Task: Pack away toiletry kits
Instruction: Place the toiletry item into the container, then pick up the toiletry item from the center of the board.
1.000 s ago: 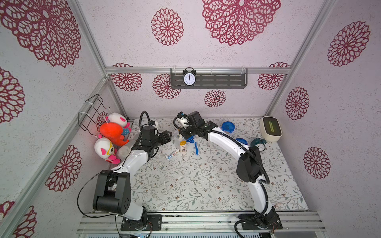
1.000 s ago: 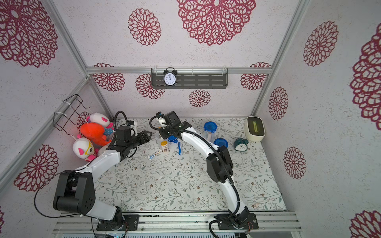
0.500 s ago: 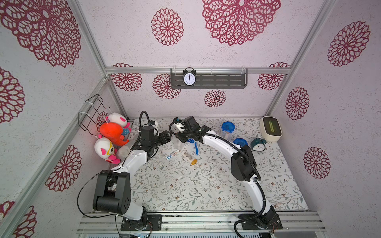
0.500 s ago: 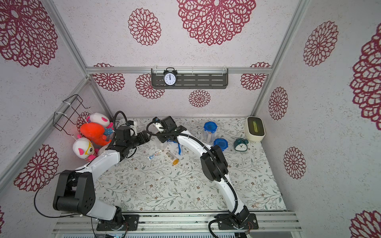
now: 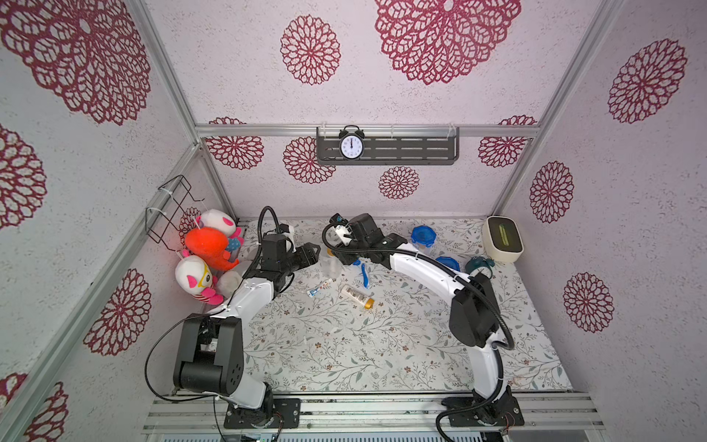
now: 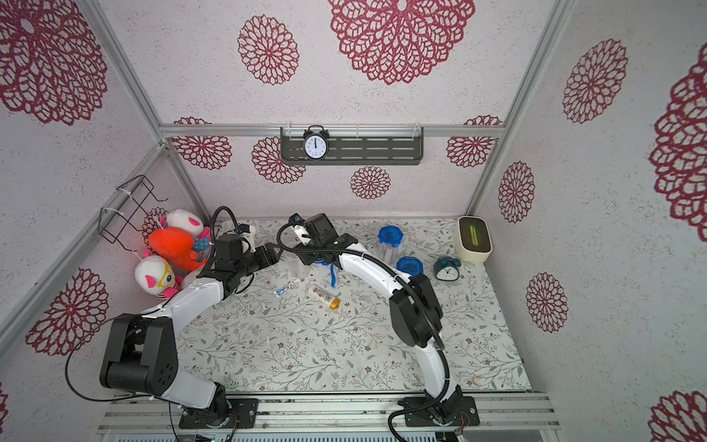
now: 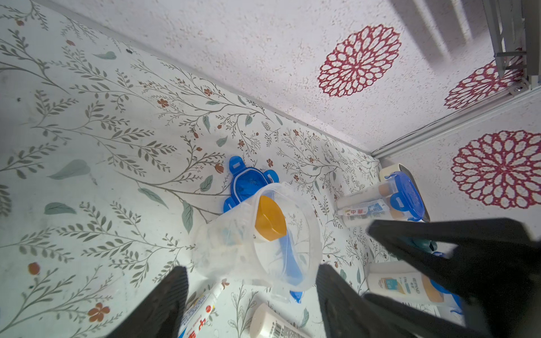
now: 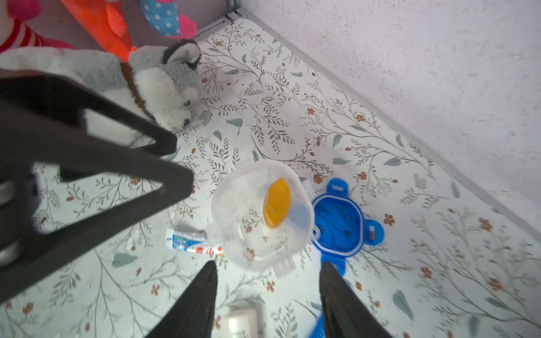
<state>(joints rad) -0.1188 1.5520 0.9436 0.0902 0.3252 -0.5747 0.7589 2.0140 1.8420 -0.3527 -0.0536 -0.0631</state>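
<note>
An open clear jar [image 5: 331, 266] stands on the table between my two grippers. Inside it leans a white bottle with an orange cap [image 8: 276, 203]. The jar's blue lid [image 8: 339, 225] lies flat just to its right. A toothpaste tube [image 5: 319, 287], a second orange-capped bottle [image 5: 357, 296] lying on its side, and a blue toothbrush [image 5: 365, 275] lie loose in front of the jar. My left gripper [image 7: 251, 301] is open, its fingers just short of the jar [image 7: 257, 234]. My right gripper [image 8: 269, 292] is open and empty, just short of the jar [image 8: 260, 213].
A packed jar with a blue lid [image 5: 422, 237], another such jar [image 5: 447, 263], a teal alarm clock [image 5: 478, 266] and a white box [image 5: 502, 239] sit at the back right. Plush toys [image 5: 208, 245] fill the back left corner, and a husky plush [image 8: 164, 85] lies beside the left arm.
My right gripper has opened but hardly shifted. The bottle that stood beside the jar has toppled and now lies nearer the front. The left gripper has stayed open.
</note>
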